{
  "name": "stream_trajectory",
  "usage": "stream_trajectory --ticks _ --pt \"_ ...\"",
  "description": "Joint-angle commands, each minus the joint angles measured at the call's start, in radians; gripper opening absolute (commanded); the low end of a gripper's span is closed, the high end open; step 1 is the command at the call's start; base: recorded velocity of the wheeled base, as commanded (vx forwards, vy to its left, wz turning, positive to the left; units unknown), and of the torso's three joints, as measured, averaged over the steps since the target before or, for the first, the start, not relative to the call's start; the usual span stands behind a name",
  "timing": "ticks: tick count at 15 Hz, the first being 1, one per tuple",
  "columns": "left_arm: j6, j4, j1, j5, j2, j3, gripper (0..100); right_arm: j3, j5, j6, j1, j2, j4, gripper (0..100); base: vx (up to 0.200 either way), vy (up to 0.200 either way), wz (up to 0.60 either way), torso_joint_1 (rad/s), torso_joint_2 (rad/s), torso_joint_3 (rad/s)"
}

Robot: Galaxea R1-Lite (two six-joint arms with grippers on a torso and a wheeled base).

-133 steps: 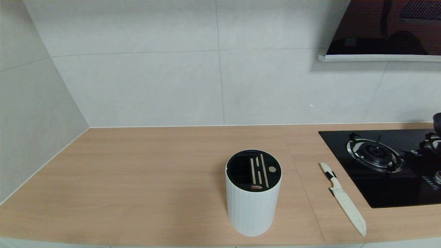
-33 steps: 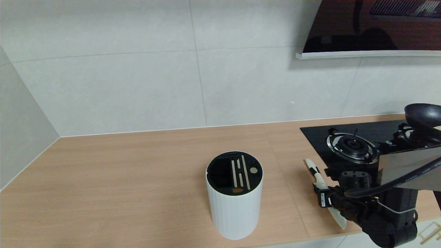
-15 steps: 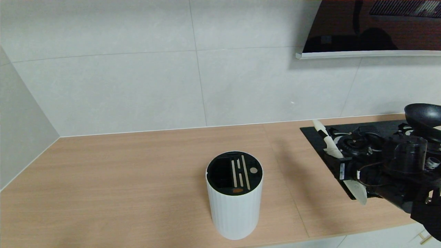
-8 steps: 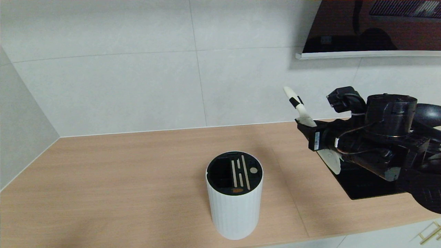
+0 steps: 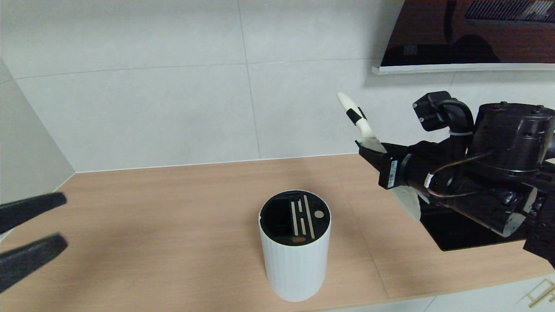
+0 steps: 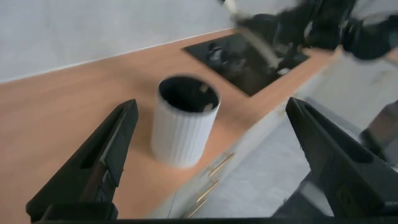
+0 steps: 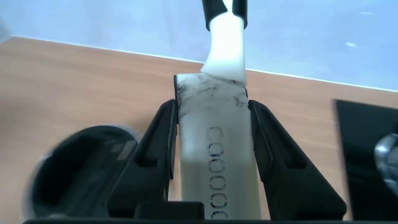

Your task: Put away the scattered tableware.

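Observation:
A white ribbed knife holder [image 5: 295, 260] with a black slotted top stands near the counter's front edge. My right gripper [image 5: 385, 167] is shut on a knife [image 5: 360, 119], gripping its white blade. It holds the knife in the air to the right of the holder, cream handle up and toward the wall, blade tip slanting down. The right wrist view shows the blade [image 7: 216, 143] clamped between the fingers [image 7: 158, 149], with the holder [image 7: 81, 168] below. My left gripper [image 5: 32, 232] stands open at the far left. In its wrist view the holder [image 6: 185, 121] lies beyond its spread fingers [image 6: 93, 168].
A black gas stove [image 5: 459, 229] is set into the wooden counter [image 5: 173, 208] on the right, under my right arm. A dark range hood [image 5: 468, 34] hangs on the tiled wall above it. Cabinet fronts with gold handles [image 6: 211, 180] sit below the counter edge.
My right gripper has raised the knife and carried it left, from over the stove toward the holder. My open left gripper has come into the head view at the left edge.

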Motion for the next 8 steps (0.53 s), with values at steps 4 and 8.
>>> stream_trajectory --ticks 4,8 --pt "-0.039 -0.255 -0.281 0.103 0.419 -0.037 100 0.002 -0.028 0.009 0.102 0.011 -0.001 0 0.000 0.000 0.00 0.000 0.00 0.000" --pt "-0.072 -0.326 -0.327 0.110 0.521 -0.023 100 0.004 -0.053 0.051 0.189 0.022 -0.008 0 0.000 0.000 0.00 0.000 0.00 0.000"
